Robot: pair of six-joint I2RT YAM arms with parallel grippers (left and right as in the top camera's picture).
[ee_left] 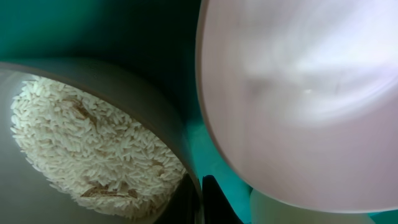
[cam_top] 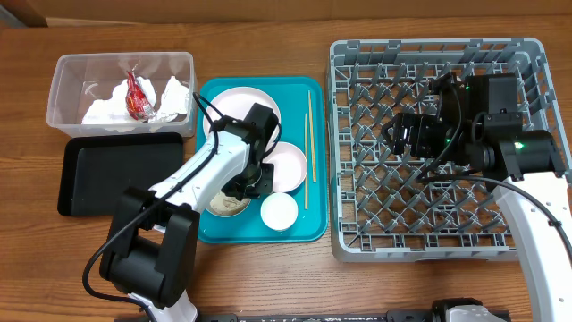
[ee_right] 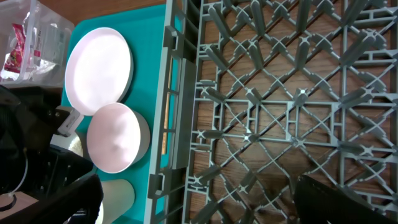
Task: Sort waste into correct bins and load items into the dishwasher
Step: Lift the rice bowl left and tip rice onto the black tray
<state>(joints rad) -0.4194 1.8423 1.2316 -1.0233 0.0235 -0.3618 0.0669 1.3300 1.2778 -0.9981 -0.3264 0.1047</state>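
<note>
Left gripper (cam_top: 241,188) clamped on rice bowl (cam_top: 223,208) rim, teal tray (cam_top: 313,228) front-left corner. Right gripper (cam_top: 399,136) jaws apart above dish rack (cam_top: 357,243).

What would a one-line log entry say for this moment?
left gripper: shut on rice bowl rim | right gripper: open over rack | napkins, wrapper: in tub

bright, even light; bowl (ee_left: 298,93) blurred close-up
</note>
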